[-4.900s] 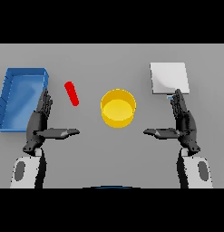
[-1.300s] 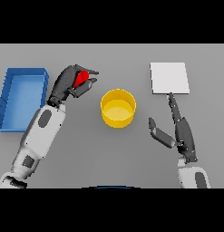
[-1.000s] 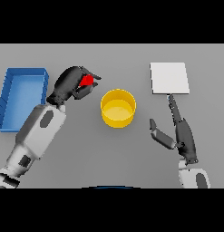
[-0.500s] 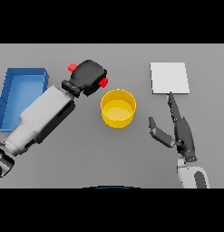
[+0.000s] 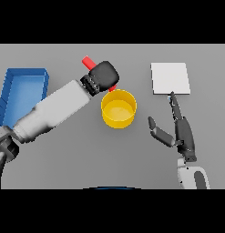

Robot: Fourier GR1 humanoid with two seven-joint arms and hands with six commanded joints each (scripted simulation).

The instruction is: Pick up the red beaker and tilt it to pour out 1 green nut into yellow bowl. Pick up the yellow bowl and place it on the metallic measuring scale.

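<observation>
My left hand (image 5: 103, 76) is shut on the red beaker (image 5: 89, 61) and holds it lifted just behind the yellow bowl's (image 5: 118, 108) far left rim. The beaker is tilted, one red end sticking out up-left of the fist and a bit of red showing at the bowl side. No green nut is visible; the inside of the bowl looks plain yellow. The bowl stands on the table at the centre. The metallic measuring scale (image 5: 170, 78) lies flat at the back right. My right hand (image 5: 177, 129) is open to the right of the bowl, below the scale, fingers straight.
A blue tray (image 5: 23, 86) stands at the left edge, partly behind my left forearm (image 5: 50, 111), which crosses the table diagonally from the lower left.
My left hand has lifted the red beaker off the table and carried it right toward the bowl, turning it over. The right hand has hardly moved.
</observation>
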